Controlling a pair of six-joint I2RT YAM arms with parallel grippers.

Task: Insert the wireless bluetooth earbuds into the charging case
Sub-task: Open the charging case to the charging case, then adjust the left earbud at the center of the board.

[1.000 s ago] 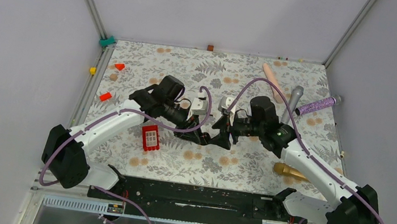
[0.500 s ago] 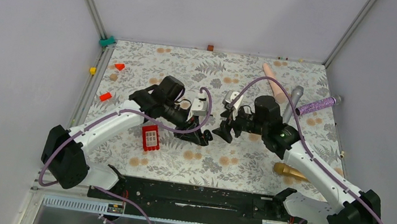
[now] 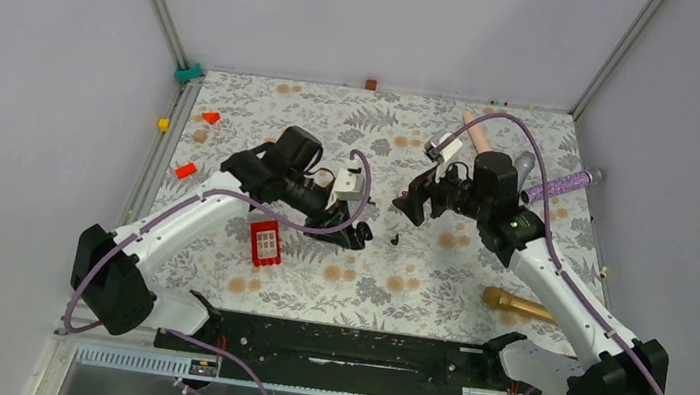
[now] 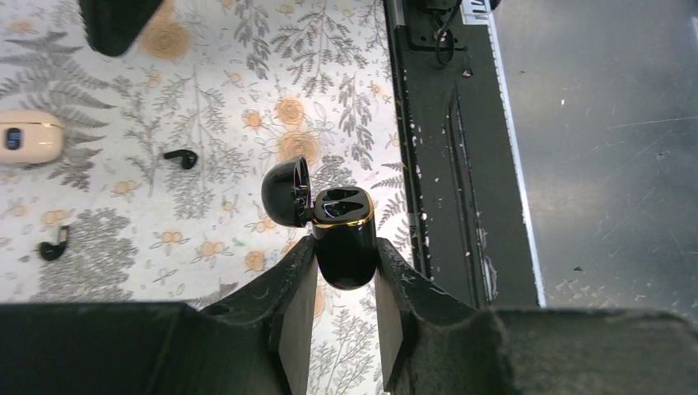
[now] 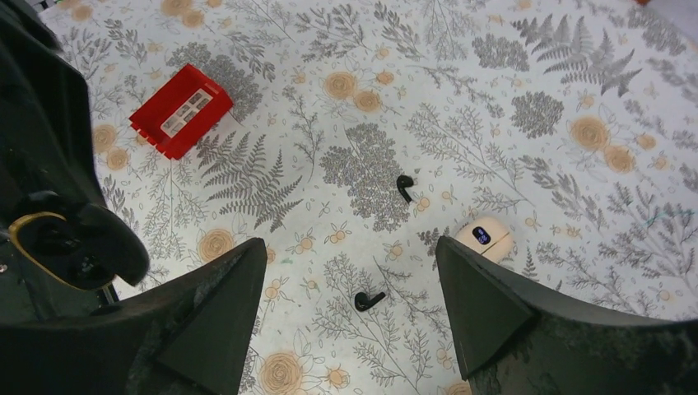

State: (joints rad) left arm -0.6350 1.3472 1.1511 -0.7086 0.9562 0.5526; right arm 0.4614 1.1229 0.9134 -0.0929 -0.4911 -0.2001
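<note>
A floral-clothed table [image 3: 414, 296] sits inside plain grey walls. The right arm has drawn back toward the far right from its close meeting with the left, and the right gripper [image 3: 409, 205] now hangs with its jaws wide apart, holding nothing. The left gripper [image 4: 344, 262] is clamped on the black charging case [image 4: 346, 239], lid open, just right of the red block [image 3: 265, 243]. One earbud [image 5: 369, 299] and the other earbud [image 5: 405, 188] lie loose on the cloth right of the case. Neither looks seated, so a fresh pick seems needed.
</note>
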